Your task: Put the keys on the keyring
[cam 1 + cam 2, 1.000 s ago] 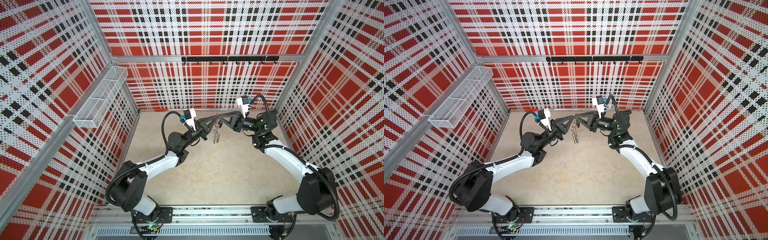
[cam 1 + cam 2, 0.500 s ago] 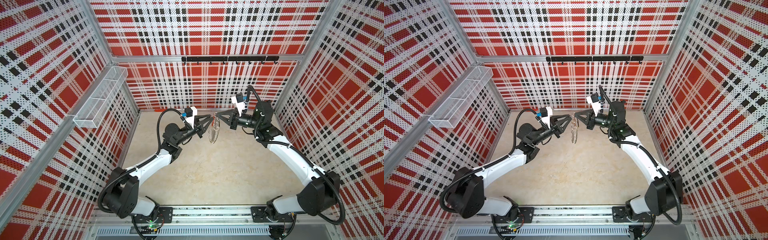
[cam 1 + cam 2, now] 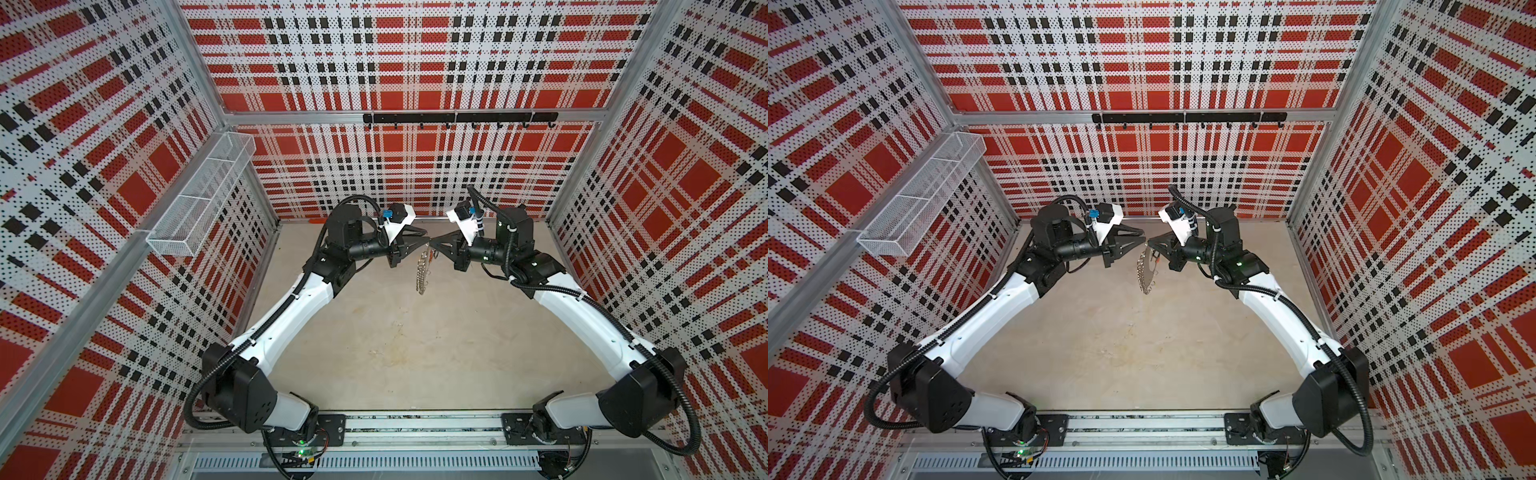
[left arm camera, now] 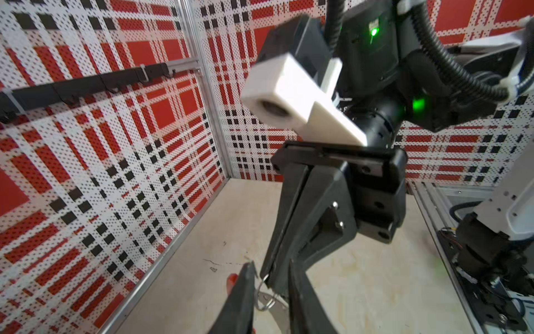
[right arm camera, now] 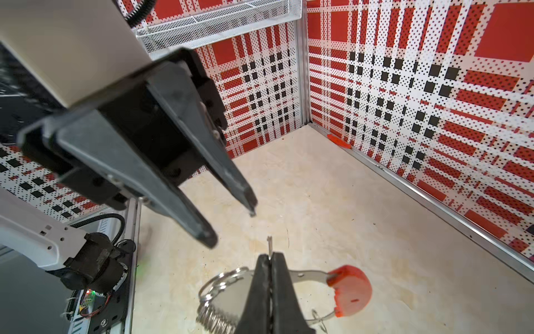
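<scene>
The keyring (image 5: 228, 297), a flat grey band with a red end (image 5: 351, 290) and several silver split rings, hangs edge-on in both top views (image 3: 423, 270) (image 3: 1147, 270). My right gripper (image 5: 270, 257) is shut on its band. A thin silver sliver (image 5: 269, 244) pokes out past the right gripper's tips; I cannot tell what it is. My left gripper (image 4: 270, 267) is open and faces the right gripper tip to tip (image 3: 424, 240). Nothing is between its fingers (image 5: 208, 237), and one split ring (image 4: 267, 302) lies just beyond them. The keys do not show in any view.
A white wire basket (image 3: 199, 195) hangs on the left wall and a black hook rail (image 3: 457, 118) on the back wall. A small orange piece (image 5: 338, 140) lies at the foot of the back wall. Both arms hover over the beige floor (image 3: 395, 353).
My left gripper has gone from shut to open. Both wrists have sunk a little and levelled out. The keyring still hangs from the right gripper.
</scene>
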You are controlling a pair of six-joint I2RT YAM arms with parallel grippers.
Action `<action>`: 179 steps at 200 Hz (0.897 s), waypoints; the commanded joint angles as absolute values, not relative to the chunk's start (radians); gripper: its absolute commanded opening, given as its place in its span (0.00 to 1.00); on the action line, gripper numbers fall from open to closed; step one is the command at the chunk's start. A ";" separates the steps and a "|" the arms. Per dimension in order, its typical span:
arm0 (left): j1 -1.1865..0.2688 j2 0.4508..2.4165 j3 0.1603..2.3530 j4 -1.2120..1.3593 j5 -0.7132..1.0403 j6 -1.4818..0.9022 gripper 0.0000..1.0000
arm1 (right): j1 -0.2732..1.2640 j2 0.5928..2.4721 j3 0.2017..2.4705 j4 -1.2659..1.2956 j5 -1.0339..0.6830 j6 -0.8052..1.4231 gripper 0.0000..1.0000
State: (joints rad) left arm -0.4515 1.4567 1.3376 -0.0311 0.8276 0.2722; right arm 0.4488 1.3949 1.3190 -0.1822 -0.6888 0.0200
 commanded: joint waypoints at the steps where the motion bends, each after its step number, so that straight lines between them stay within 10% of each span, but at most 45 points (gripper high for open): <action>1: -0.429 1.476 1.380 -0.160 0.916 0.316 0.26 | 0.453 1.349 1.317 -0.165 -0.716 -0.017 0.00; 179: -0.420 1.516 1.405 -0.114 0.999 0.242 0.21 | 0.456 1.338 1.299 -0.095 -0.833 0.022 0.00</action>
State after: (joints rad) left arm -0.4202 1.5036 1.3800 -0.1265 0.9646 0.2569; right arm 0.4488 1.3758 1.2991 -0.1547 -0.7918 0.0219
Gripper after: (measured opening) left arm 0.226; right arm 0.051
